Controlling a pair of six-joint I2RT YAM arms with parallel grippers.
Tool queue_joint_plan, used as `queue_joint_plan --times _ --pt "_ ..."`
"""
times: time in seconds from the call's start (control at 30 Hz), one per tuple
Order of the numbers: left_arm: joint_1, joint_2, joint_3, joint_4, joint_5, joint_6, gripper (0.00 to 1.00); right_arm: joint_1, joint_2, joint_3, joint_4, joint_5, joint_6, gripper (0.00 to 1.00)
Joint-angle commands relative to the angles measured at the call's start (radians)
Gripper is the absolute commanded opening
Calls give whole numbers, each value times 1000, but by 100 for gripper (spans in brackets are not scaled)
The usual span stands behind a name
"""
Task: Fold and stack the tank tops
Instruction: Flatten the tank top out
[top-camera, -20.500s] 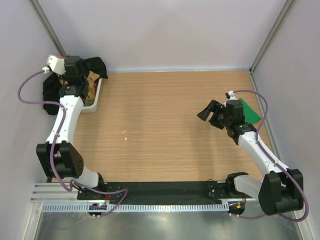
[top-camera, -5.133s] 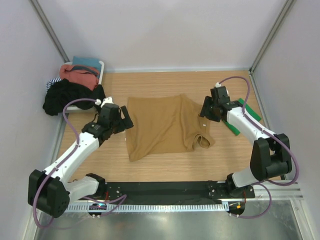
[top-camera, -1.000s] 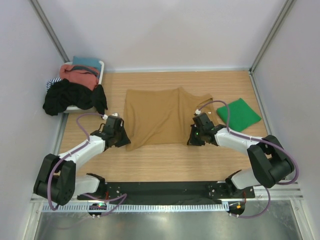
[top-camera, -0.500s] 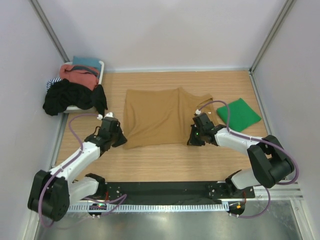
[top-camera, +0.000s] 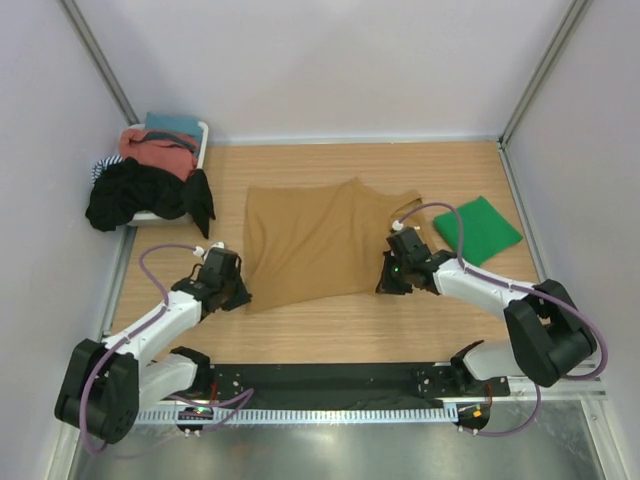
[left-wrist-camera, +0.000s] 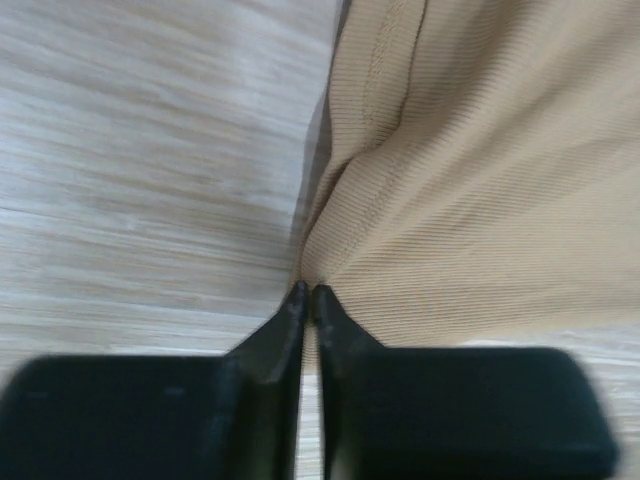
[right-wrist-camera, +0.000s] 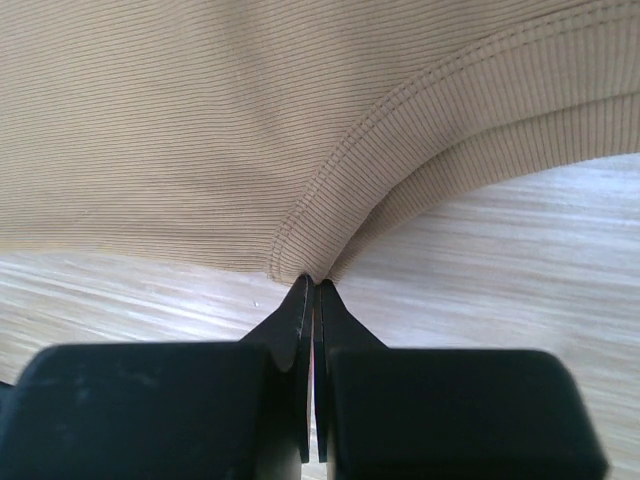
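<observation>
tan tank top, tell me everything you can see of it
The tan tank top is a soft, finely ribbed camel-brown knit with stitched banded edges. It lies spread mostly flat on the wooden table, left of the folded green tank top. The left claw is shut on its near left corner and the right claw on a banded edge at its near right; the cloth puckers at both pinches.

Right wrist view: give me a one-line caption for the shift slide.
Right gripper shut on the stitched, curved edge of the tan tank top, over the wooden table.
</observation>
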Motion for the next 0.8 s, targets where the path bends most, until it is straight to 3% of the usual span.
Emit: queue_joint_plan --times 0.0,0.07,0.1,0.2,0.47,0.67,0.77 --pt "-3 36 -6 14 52 -4 13 7 -40 10 -63 27 -6 1" --pt "-7 32 -4 12 55 -1 29 9 -55 8 -72 28 -8 1" --pt "-9 6 -5 11 55 -1 49 9 -62 7 -80 30 -6 1" --pt "-11 -57 -15 5 57 -8 62 10 -80 4 -95 31 -9 1" --pt "-56 -67 -16 -37 92 -37 64 9 -103 17 -131 41 -20 2" --pt "-101 -7 -13 -90 49 -93 49 10 -65 27 -114 82 -28 2" --pt "-124 10 5 -138 6 -119 50 10 -42 30 -93 82 -28 2"
